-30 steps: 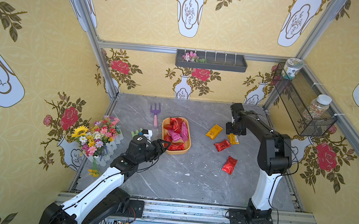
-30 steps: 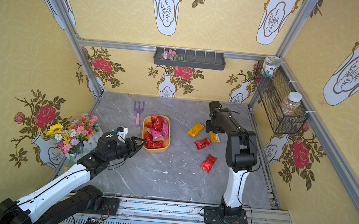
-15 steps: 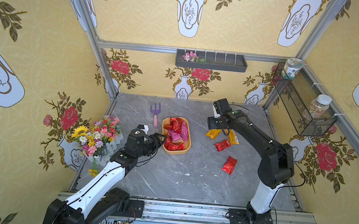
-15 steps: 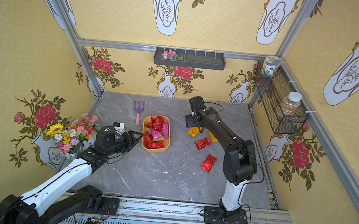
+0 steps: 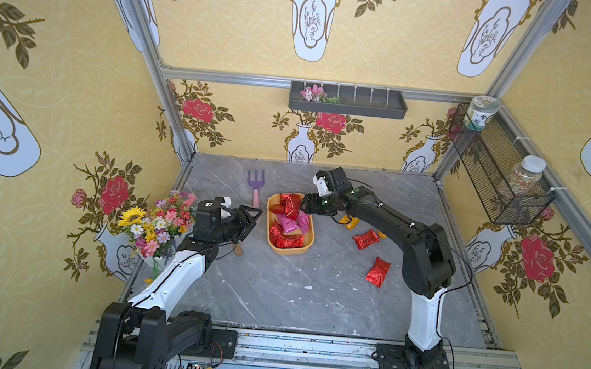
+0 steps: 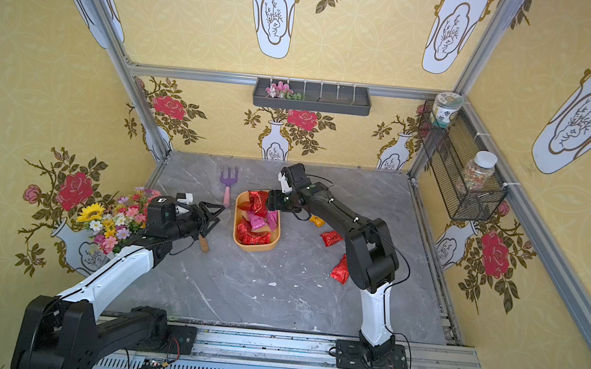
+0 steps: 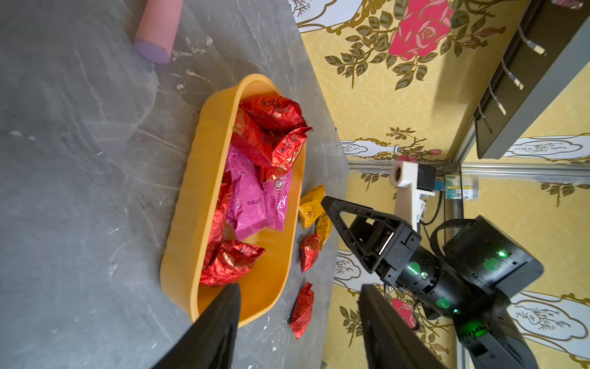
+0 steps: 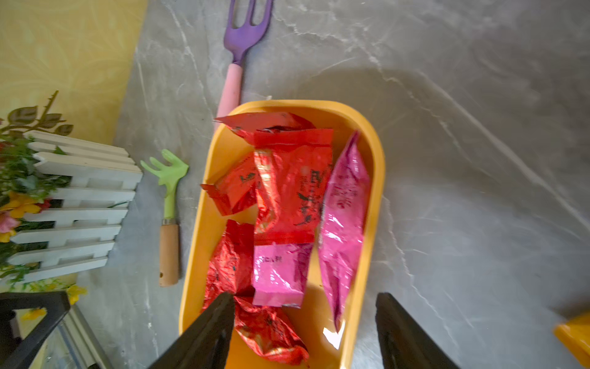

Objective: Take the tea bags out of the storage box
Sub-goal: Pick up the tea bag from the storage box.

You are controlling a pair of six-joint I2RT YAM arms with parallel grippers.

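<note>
Right gripper (image 5: pixel 302 207) has swung from the loose tea bags (image 5: pixel 366 239) to over the box (image 5: pixel 289 252) (jaws wide, empty); left gripper (image 5: pixel 251 222) hovers beside it, jaws apart, empty

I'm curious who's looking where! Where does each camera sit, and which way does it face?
Top views: high above the base, looking down on the grey marble table; both arms, left gripper and right gripper show.
Left wrist: on the left arm, facing across the shallow yellow-orange plastic tray toward the right arm; own black fingers show.
Right wrist: on the right arm, looking down at crinkly red and pink foil tea bags; own fingers show.
Shared: all views show the tray and tea bags.
</note>
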